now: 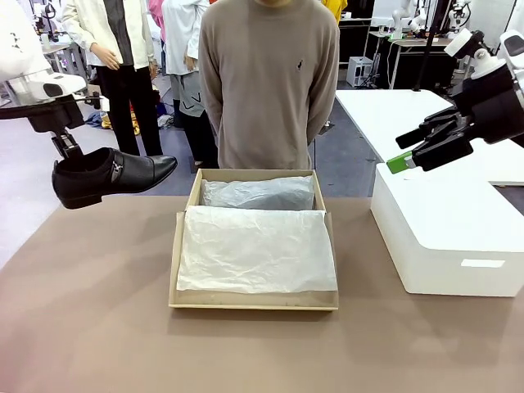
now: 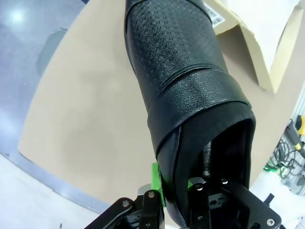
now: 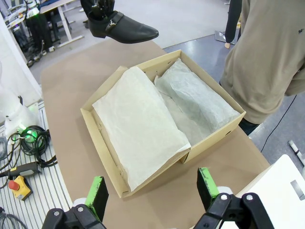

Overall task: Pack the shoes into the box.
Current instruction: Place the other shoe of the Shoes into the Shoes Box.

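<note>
One black shoe (image 1: 115, 176) hangs in the air left of the box, toe pointing right. My left gripper (image 1: 70, 155) is shut on its heel rim. In the left wrist view the shoe (image 2: 181, 71) stretches away from the gripper (image 2: 181, 177), with one green pad (image 2: 157, 183) outside the heel wall. The tan box (image 1: 254, 303) sits open at the table's middle, lined with white tissue; a tissue-covered lump (image 1: 258, 194) fills its far half. My right gripper (image 1: 401, 150) hovers open at the right. Its wrist view looks past the gripper (image 3: 152, 188) down on the box (image 3: 214, 136) and the shoe (image 3: 121, 26).
A large white block-shaped box (image 1: 446, 237) stands on the table at the right, under my right gripper. A person (image 1: 270, 82) stands behind the far edge, hands behind the back. Bare brown tabletop (image 1: 82, 311) lies left of and in front of the box.
</note>
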Motion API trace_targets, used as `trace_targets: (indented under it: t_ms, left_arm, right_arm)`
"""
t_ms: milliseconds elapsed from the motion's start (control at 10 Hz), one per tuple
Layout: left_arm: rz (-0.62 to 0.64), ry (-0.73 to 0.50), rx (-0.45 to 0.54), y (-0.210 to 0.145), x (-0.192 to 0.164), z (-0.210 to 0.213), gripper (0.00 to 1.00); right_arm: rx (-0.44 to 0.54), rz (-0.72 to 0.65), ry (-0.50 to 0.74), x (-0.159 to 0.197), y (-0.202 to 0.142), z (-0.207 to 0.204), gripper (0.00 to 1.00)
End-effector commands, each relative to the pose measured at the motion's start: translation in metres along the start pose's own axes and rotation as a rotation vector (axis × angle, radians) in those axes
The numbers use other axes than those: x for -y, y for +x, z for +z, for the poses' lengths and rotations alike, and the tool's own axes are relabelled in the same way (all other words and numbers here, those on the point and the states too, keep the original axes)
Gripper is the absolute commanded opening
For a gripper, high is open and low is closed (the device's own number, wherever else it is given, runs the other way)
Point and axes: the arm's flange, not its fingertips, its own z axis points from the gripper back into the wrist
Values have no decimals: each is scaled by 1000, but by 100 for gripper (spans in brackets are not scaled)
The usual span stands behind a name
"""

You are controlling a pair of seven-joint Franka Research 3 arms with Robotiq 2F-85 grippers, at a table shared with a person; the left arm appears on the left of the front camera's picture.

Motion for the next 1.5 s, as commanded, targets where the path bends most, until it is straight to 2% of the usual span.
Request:
trace_targets:
  t_ms: [0,300,500,700,800,1000,1200,1400]
  left_arm:
    - [-20,11,0,-1,0,4,0]
    - [-2,0,-1,0,0,0,0]
    - [184,82,36,18,19,13,0]
    - [401,82,99,40,39,27,0]
    - [492,65,98,54,50,28,0]
    - [632,8,152,82,71,24,0]
    - [677,11,161,103,93,17,0]
    - [659,5,122,97,90,14,0]
  right_arm:
    - [21,21,15,4,1,-1,100]
    - [21,21,15,4,1,-1,100]
    - [21,21,15,4,1,-1,100]
    - [21,21,15,4,1,-1,100]
    - [21,21,15,4,1,-1,100]
    - [21,21,15,4,1,-1,100]
    - [21,21,15,4,1,-1,100]
    - [21,21,15,4,1,-1,100]
